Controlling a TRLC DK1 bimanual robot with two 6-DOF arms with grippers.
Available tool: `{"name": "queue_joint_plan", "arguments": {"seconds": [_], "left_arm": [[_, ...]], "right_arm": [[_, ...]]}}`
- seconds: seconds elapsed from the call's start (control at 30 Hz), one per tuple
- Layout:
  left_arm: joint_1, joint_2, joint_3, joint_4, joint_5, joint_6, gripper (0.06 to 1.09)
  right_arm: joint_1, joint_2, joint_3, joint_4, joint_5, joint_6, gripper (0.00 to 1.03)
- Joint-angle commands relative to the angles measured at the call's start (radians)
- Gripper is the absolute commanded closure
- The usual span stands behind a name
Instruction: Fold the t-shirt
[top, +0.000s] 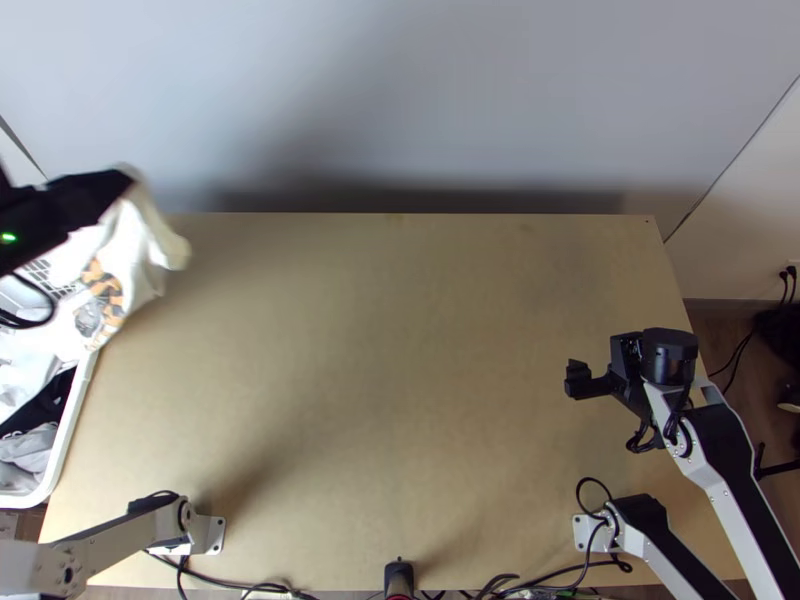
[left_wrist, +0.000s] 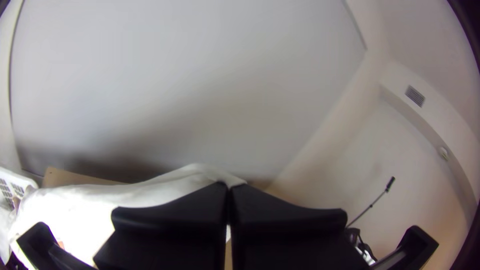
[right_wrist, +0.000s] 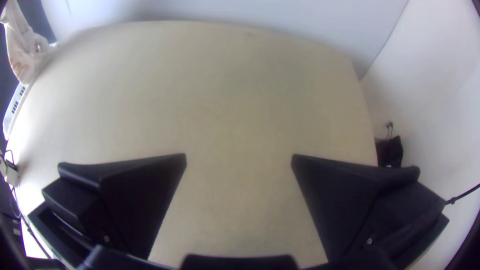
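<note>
- Top view: a white basket (top: 74, 428) stood against the table's (top: 380, 330) left edge, with white, black and grey clothes (top: 28, 452) heaped in it.
- Over the basket, beside the table's far left corner, was the left gripper (top: 118, 186), blurred. In the left wrist view, its fingers were pressed together, pinching a white part of the shirt; which part, I couldn't tell.
- From that grip the shirt (top: 140, 250), white with an orange and dark print (top: 103, 290), hung bunched in loose folds. It covered the table's far left corner and came down over the basket's rim; whether it touched the rim, I couldn't tell.
- Near the table's near left corner sat the left base (top: 205, 535), with cables (top: 240, 583) along the near edge.
- Toward the table's right edge, over the wood, was the right gripper (top: 583, 380). The right wrist view showed its fingers spread wide, with the table between them.
- Below that, by the near edge and toward the near right corner, sat the right base (top: 588, 530).
</note>
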Motion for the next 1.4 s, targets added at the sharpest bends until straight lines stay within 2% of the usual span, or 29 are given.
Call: {"name": "queue_joint_plan", "arguments": {"seconds": [0.0, 0.23, 0.4, 0.63, 1.07, 1.2, 1.37], "left_arm": [[-0.352, 0.013, 0.014, -0.005, -0.015, -0.006, 1.05], [-0.7, 0.139, -0.007, -0.007, -0.152, 0.117, 1.05], [-0.836, 0.263, -0.062, 0.037, -0.188, 0.16, 1.05], [-0.921, 0.49, -0.035, 0.154, -0.21, 0.18, 1.05], [-1.179, 0.952, 0.31, 0.154, -0.208, 0.177, 1.05], [-1.238, 1.021, 0.356, 0.258, -0.21, 0.168, 1.05], [-1.309, 1.095, 0.39, 0.32, -0.221, 0.169, 1.05]], "right_arm": [[-0.003, -0.004, -0.01, 0.02, 0.001, -0.007, 0.05], [-0.024, -0.01, -0.005, 0.02, 0.001, -0.021, 0.05], [-0.047, -0.013, 0.004, 0.029, 0.001, -0.027, 0.05], [-0.101, -0.045, 0.022, 0.032, 0.002, -0.035, 0.05], [-0.196, -0.022, -0.002, 0.122, 0.002, -0.033, 0.05], [-0.27, -0.016, 0.01, 0.144, 0.002, -0.05, 0.05], [-0.377, -0.053, 0.001, 0.159, 0.002, -0.079, 0.05]]}}
